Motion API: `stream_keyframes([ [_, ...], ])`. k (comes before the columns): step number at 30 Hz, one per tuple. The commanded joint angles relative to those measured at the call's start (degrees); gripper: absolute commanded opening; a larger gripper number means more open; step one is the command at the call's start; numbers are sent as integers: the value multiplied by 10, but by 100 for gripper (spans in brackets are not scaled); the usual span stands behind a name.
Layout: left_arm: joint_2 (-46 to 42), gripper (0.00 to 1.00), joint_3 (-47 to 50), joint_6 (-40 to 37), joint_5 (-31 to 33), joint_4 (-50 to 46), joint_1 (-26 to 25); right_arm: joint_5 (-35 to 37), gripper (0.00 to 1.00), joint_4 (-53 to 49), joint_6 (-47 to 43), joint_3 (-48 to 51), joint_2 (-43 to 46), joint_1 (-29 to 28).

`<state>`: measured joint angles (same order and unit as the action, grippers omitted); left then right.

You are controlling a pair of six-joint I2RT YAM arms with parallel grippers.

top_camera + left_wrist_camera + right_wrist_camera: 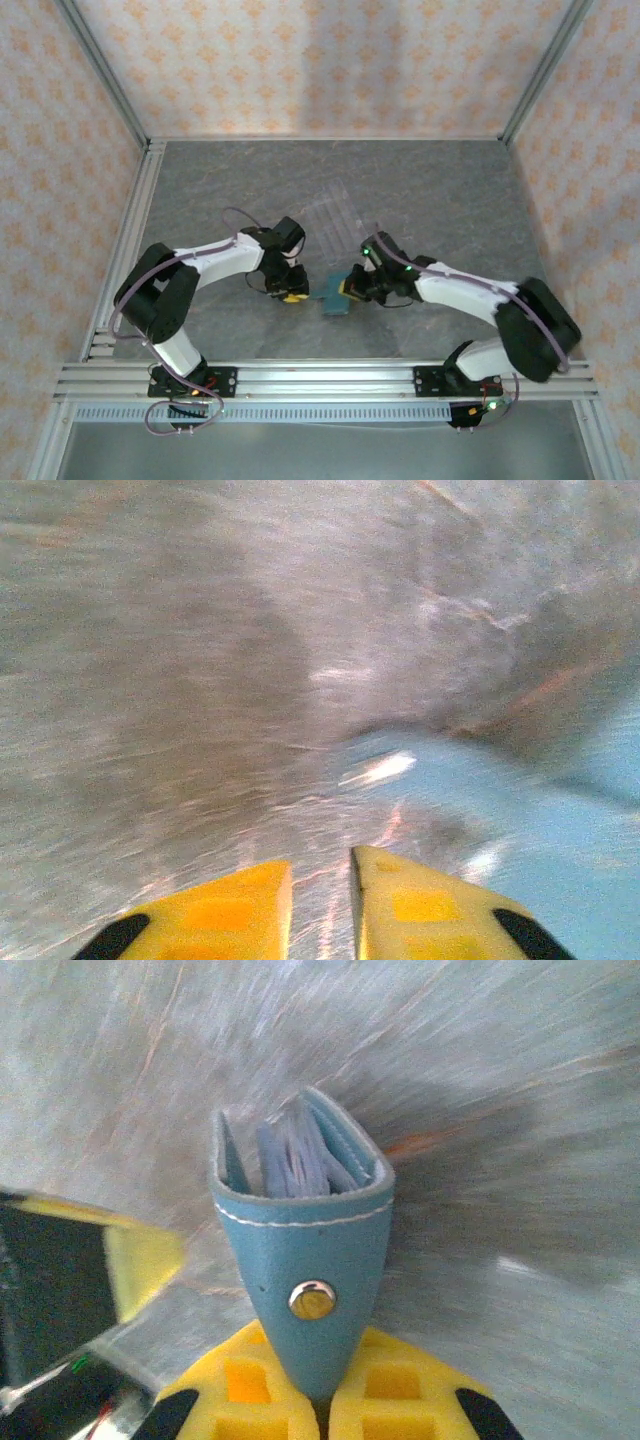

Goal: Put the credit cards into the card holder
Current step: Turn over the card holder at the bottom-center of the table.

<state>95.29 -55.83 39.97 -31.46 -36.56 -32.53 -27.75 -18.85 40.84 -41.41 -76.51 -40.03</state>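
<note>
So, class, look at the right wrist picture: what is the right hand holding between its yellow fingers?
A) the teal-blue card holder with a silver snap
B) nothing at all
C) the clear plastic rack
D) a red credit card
A: the right hand is shut on the lower end of the card holder, whose silver snap faces the camera just above the yellow fingers.

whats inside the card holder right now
The card holder, pinched in the right gripper, shows pale blue inner pocket layers; whether any card sits within is hidden.
</note>
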Motion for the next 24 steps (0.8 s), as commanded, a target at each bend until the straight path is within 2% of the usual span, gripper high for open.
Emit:
stream_keyframes([
  [1, -40, 28, 9, -30, 45, -57, 23, 253, 0, -360, -83, -93, 44, -16],
  [3, -45, 30, 14, -31, 55, -63, 26, 327, 0, -458, -77, -136, 32, -41],
  [7, -46, 30, 21, -19, 59, -61, 26, 428, 0, -574, -35, -201, -42, -116],
  [12, -50, 31, 20, -8, 69, -65, 27, 471, 0, -612, -12, -287, -208, -196],
  [13, -52, 31, 19, -7, 74, -72, 28, 467, 0, -605, -13, -304, -235, -206],
  [15, -57, 32, 16, -6, 86, -89, 32, 450, 14, -581, -19, -340, -283, -220],
  [17, -69, 33, 20, -2, 101, -102, 38, 402, 30, -527, -32, -367, -315, -225],
  [20, -87, 34, 23, 2, 112, -121, 50, 307, 51, -406, -43, -372, -302, -223],
  [22, -97, 35, 22, 1, 119, -132, 53, 254, 61, -347, -46, -369, -282, -214],
  [24, -106, 36, 21, -1, 122, -137, 54, 197, 65, -301, -53, -356, -255, -195],
])
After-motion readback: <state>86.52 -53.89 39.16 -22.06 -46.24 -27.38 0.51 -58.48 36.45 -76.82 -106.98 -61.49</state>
